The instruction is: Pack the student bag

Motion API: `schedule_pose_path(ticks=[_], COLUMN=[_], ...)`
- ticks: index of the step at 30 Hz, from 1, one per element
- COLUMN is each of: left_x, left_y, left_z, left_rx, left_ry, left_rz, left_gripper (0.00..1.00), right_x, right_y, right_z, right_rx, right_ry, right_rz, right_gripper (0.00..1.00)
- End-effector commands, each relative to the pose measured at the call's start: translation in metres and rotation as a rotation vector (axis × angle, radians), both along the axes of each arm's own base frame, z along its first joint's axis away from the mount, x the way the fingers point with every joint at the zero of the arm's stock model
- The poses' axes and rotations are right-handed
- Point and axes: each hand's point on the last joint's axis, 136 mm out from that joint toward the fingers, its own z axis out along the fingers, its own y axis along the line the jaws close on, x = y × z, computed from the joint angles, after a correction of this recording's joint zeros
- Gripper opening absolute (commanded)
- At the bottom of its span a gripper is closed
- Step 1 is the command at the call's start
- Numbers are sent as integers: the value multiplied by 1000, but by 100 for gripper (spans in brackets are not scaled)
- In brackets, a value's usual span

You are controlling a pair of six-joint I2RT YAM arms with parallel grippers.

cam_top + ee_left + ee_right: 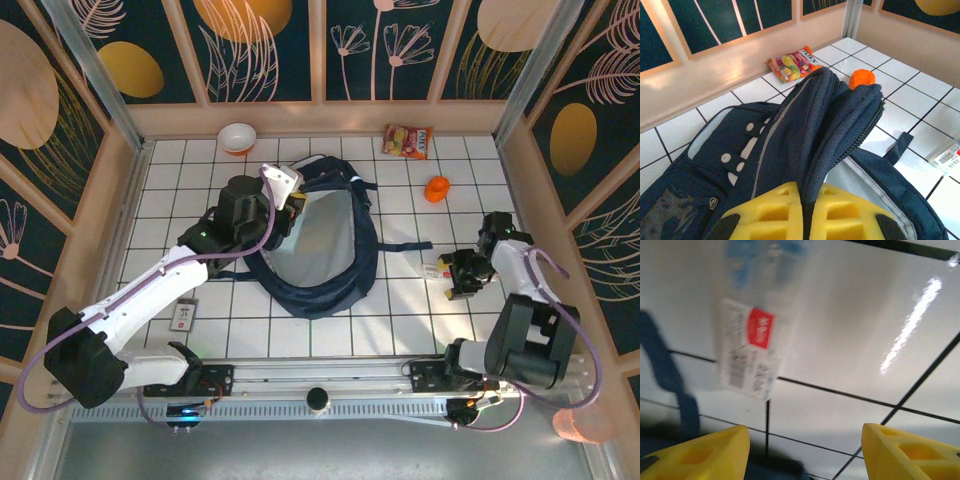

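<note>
The student bag lies unzipped in the middle of the tiled table, its pale lining showing. My left gripper holds the bag's top flap up. In the left wrist view the navy fabric is pinched between the yellow fingers, the left gripper shut on it. To the right of the bag my right gripper hangs low over the tiles, beside a small white packet. The right wrist view is blurred: the right gripper is open with bare tile between its fingers, and the white packet with a red label lies ahead on the left.
A snack bag and a small orange object lie at the back right. A white bowl stands at the back left. A small card-like item lies near the left arm. A bag strap trails toward the right gripper.
</note>
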Motion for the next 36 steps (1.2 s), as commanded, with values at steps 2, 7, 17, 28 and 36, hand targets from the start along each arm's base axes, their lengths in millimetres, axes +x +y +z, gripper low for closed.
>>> schedule_pose_path(ticks=[2, 7, 17, 28, 36], left_x=[4, 3, 6, 10, 11], left_y=[-9, -8, -13, -16, -17], left_z=[44, 39, 36, 36, 39], left_rx=[-124, -122, -108, -101, -107], left_ry=[-102, -93, -89, -87, -88], left_rz=[-14, -13, -27, -30, -29], left_gripper=[0, 0, 0, 0, 0], right_x=[-4, 12, 35, 40, 33], right_y=[-9, -17, -22, -19, -19], right_z=[-4, -8, -11, -36, -62], right_rx=[-26, -53, -72, -58, -57], right_ry=[61, 48, 4, 40, 97], right_rz=[5, -30, -50, -38, -6], right_gripper=[61, 62, 68, 65, 46])
